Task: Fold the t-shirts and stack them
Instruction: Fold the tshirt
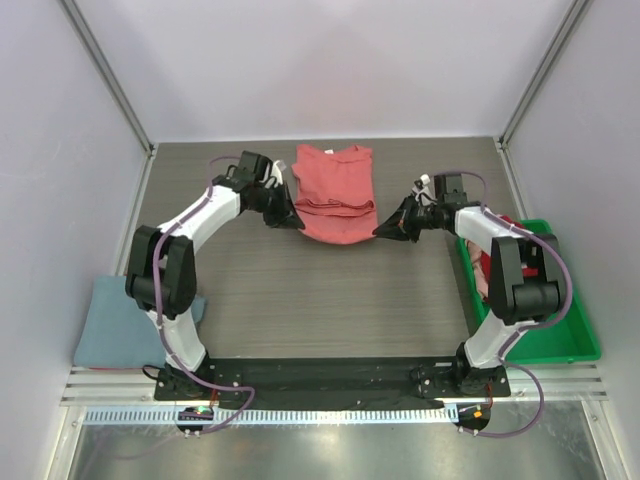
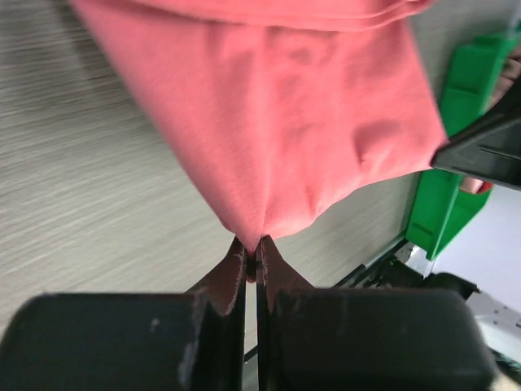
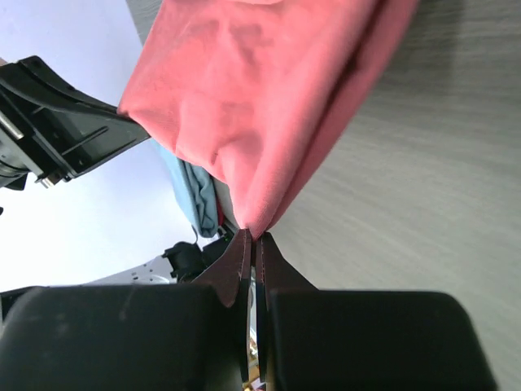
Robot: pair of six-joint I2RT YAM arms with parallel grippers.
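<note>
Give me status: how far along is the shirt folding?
Done: one blue shirt lies folded at the near left. In hand: the left gripper and right gripper each pinch a near corner of the red shirt, part-folded. Left: finish it, stack it, then the garments in the green bin.

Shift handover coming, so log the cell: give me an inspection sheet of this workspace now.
Surface: grey wood-grain table.
Job's things: red t-shirt part-folded at far centre; folded blue shirt at near left; green bin at right, holding more garments.
Clutter: nothing seen.
Grippers: left gripper and right gripper each shut on a near corner of the red t-shirt.
Cables: purple cables run along both arms.
Surroundings: white enclosure walls.
</note>
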